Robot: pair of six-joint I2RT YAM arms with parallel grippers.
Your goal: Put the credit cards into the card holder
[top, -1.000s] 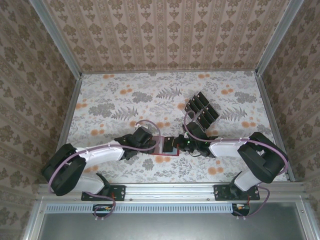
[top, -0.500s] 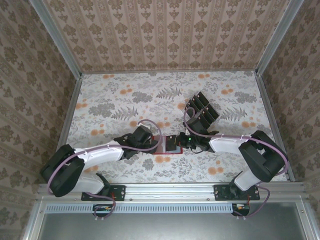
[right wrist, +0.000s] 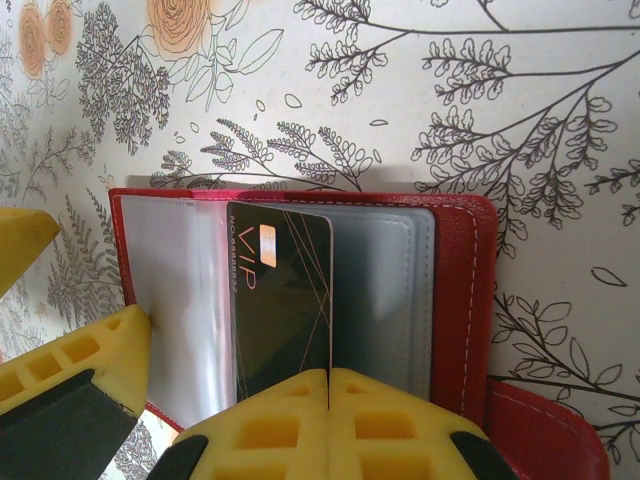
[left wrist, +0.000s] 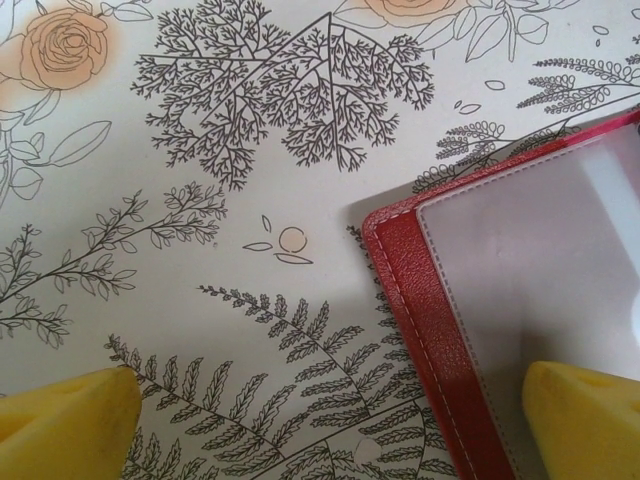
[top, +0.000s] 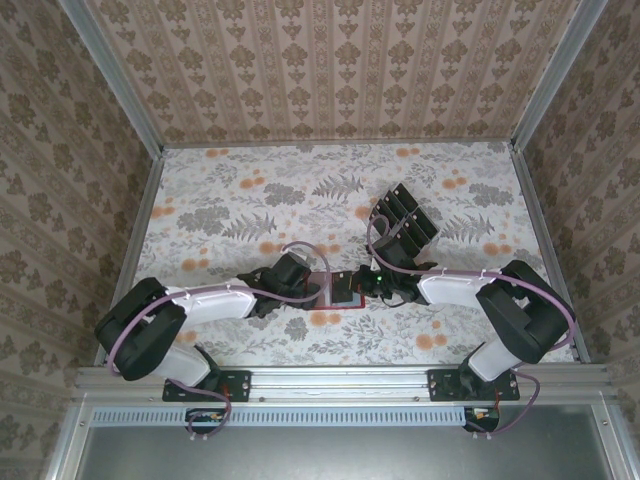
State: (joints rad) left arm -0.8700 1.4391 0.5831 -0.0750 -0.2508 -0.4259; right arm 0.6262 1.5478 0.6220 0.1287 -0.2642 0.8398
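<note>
Right pincer (right wrist: 328, 385): fingers pressed together, tips at the near edge of a black VIP credit card (right wrist: 285, 300) lying on the grey inner face of the open red card holder (right wrist: 465, 290). Left pincer (left wrist: 320, 425): spread wide, one finger over the holder's clear sleeve, the other over the floral worktop (left wrist: 200, 120). Other credit cards (top: 403, 222) lie in rows further back, well apart.

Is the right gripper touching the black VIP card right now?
Touching. The right wrist view shows the right gripper shut on the near end of the black VIP card, over the open card holder.
</note>
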